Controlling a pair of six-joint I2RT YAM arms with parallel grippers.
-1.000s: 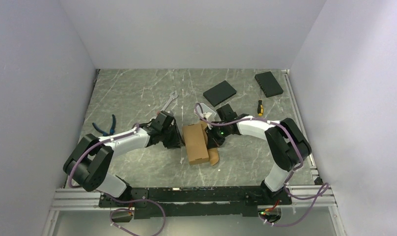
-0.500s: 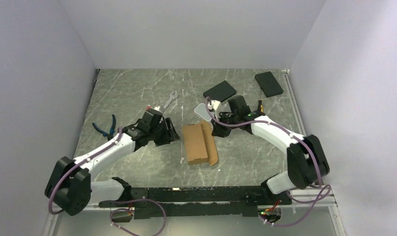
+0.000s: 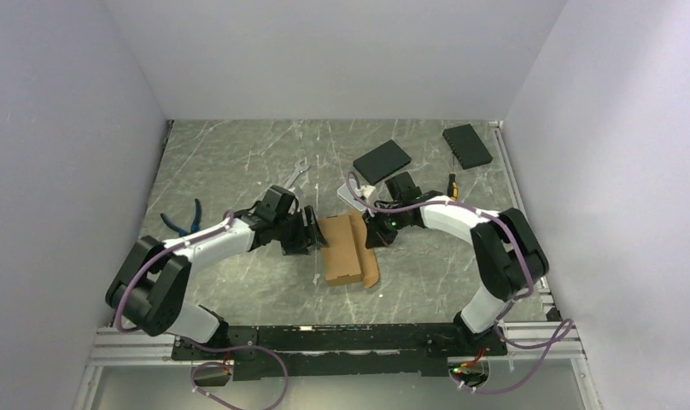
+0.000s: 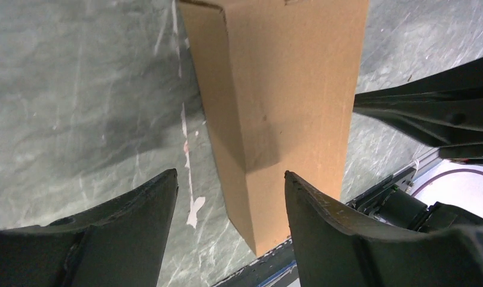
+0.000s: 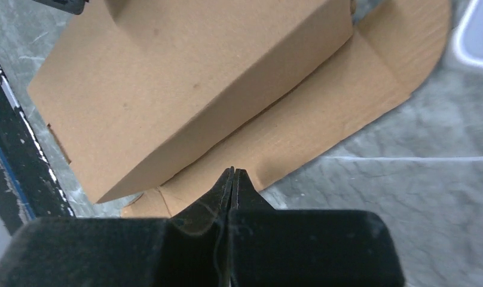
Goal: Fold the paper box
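Observation:
The paper box (image 3: 342, 248) is a brown cardboard carton lying mid-table, with a rounded flap (image 3: 370, 256) spread flat along its right side. My left gripper (image 3: 314, 239) is open at the box's left wall; in the left wrist view the box (image 4: 287, 101) fills the space ahead of the spread fingers (image 4: 230, 176), nothing held. My right gripper (image 3: 374, 237) is shut and empty at the box's right side. In the right wrist view its closed tips (image 5: 233, 173) rest over the flat flap (image 5: 323, 119), beside the box body (image 5: 185, 78).
Two black slabs lie at the back, one at centre (image 3: 382, 161) and one at right (image 3: 467, 145). A translucent white case (image 3: 351, 195) sits behind the box. There is a wrench (image 3: 292, 177), blue pliers (image 3: 184, 219) at left, and a screwdriver (image 3: 451, 185) at right.
Both arms pulled away from the box half a second ago and have now come back in to its two sides. The box has barely moved.

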